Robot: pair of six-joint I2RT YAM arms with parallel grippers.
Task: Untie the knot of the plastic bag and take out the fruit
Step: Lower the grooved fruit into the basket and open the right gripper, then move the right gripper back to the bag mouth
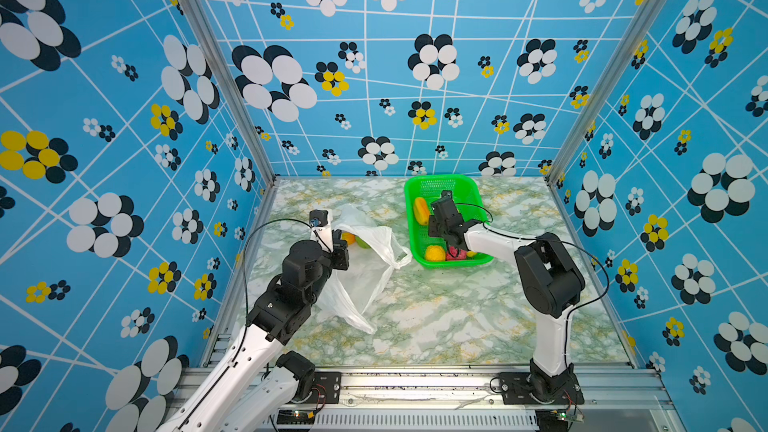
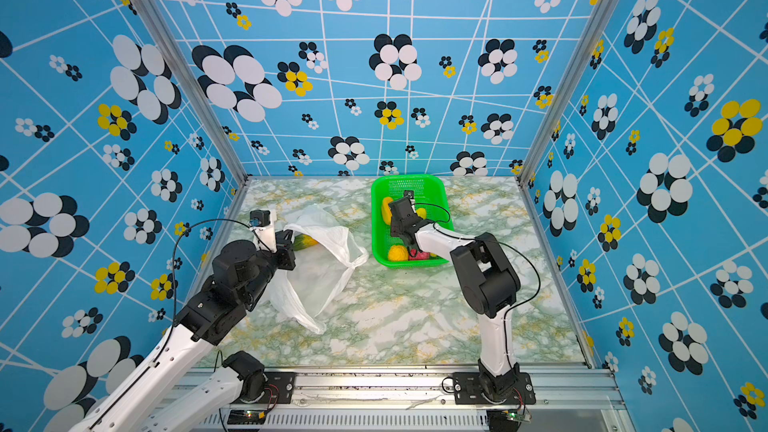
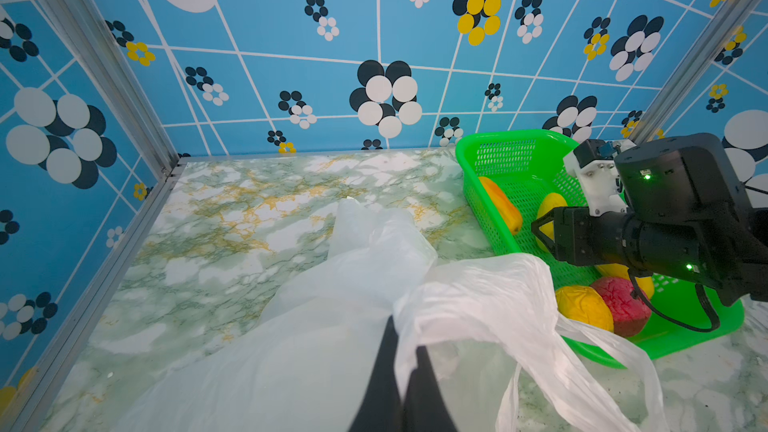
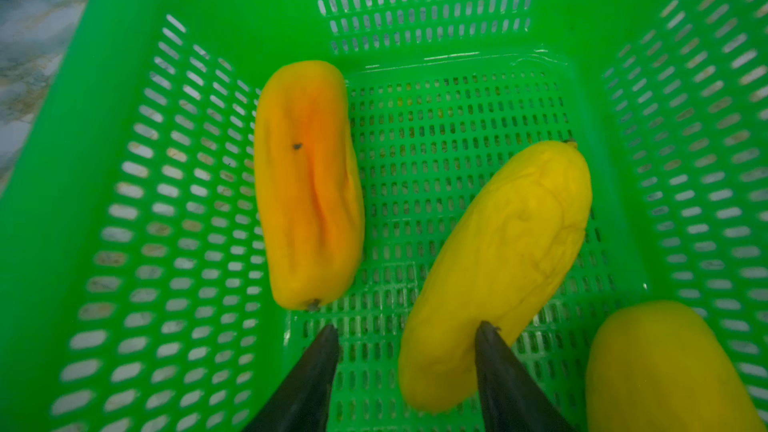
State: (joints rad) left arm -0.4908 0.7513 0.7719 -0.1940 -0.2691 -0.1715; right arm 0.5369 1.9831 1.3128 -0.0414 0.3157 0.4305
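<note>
Found the left jaws pressed together on a fold of the thin, translucent white, crinkly plastic bag (image 3: 332,326), right at the rim of its mouth. Found the right jaws parted, with the end of a yellow oblong toy fruit between them, low inside the bright green slotted plastic basket (image 4: 124,76), with one black fingertip (image 4: 498,367) overlapping that fruit (image 4: 498,268). Saw an orange-yellow oblong toy fruit (image 4: 307,184) lying along the basket wall, apart from the yellow one, and a third yellow fruit (image 4: 665,367) cut off by the frame edge. Noted, at the basket's near end, a round yellow bumpy fruit (image 3: 582,307) touching a red bumpy fruit (image 3: 619,309).

Saw the bag (image 1: 365,280) (image 2: 316,284) in both top views, held up over the green-and-white marbled desk (image 1: 457,317), left of the basket (image 1: 440,177) (image 2: 409,178), with a loose loop handle (image 1: 401,259) just beside the basket's near corner. Made out, at the bag's mouth close to the left jaws, an orange fruit (image 1: 348,238) and a green fruit (image 1: 363,243).
</note>
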